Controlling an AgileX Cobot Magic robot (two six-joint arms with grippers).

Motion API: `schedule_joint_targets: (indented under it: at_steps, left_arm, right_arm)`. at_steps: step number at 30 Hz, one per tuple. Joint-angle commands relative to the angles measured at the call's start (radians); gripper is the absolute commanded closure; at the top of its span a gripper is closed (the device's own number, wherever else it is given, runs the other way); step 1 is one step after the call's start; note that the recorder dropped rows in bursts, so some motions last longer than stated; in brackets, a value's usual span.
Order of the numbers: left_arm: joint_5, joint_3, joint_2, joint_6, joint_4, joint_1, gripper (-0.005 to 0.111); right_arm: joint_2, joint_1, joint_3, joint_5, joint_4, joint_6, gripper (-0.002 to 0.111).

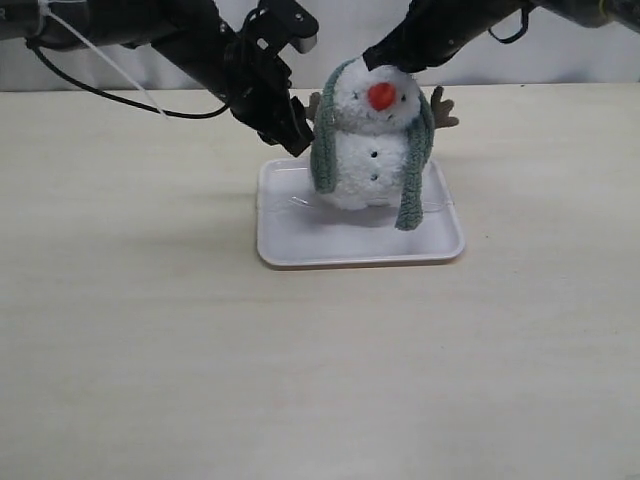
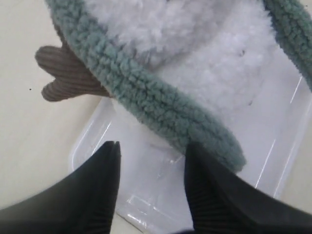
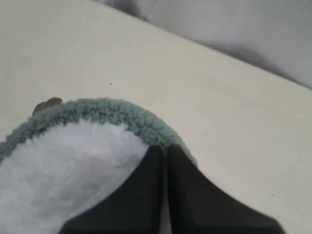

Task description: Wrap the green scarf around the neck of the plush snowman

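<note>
Green scarf (image 1: 323, 150) draped behind the plush snowman (image 1: 368, 165) on the white tray (image 1: 300, 245), both ends hanging vertically down its front; left hand (image 2: 152, 148), fingers apart, just beside the nearer end; right hand (image 3: 163, 151), closed together, at the snowman's head.

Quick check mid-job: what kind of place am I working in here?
Most likely a robotics lab test bench: a pale tabletop, a plain white backdrop behind it, and one white tray holding the plush snowman.
</note>
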Motion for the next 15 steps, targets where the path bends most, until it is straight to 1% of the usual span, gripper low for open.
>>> schedule_joint_targets:
  at_steps: [1,4,8,11,15]
  left_arm:
    - [0.023,0.0,-0.009,-0.012,0.024,0.0,0.066]
    - [0.028,0.0,-0.009,-0.012,0.056,0.002,0.066]
    - [0.033,0.0,-0.009,-0.03,0.061,0.012,0.066]
    - [0.023,0.0,-0.009,-0.035,0.057,0.02,0.066]
    - [-0.021,0.0,-0.009,-0.035,0.008,0.025,0.066]
  right_arm:
    - [0.001,0.019,-0.009,0.116,0.1,-0.099,0.104]
    - [-0.025,0.026,-0.009,0.217,0.114,-0.134,0.104]
    - [-0.078,0.026,0.018,0.289,0.07,-0.134,0.104]
    - [-0.148,0.026,0.127,0.224,0.06,-0.146,0.104]
    - [-0.258,0.026,0.282,0.108,0.06,-0.164,0.104]
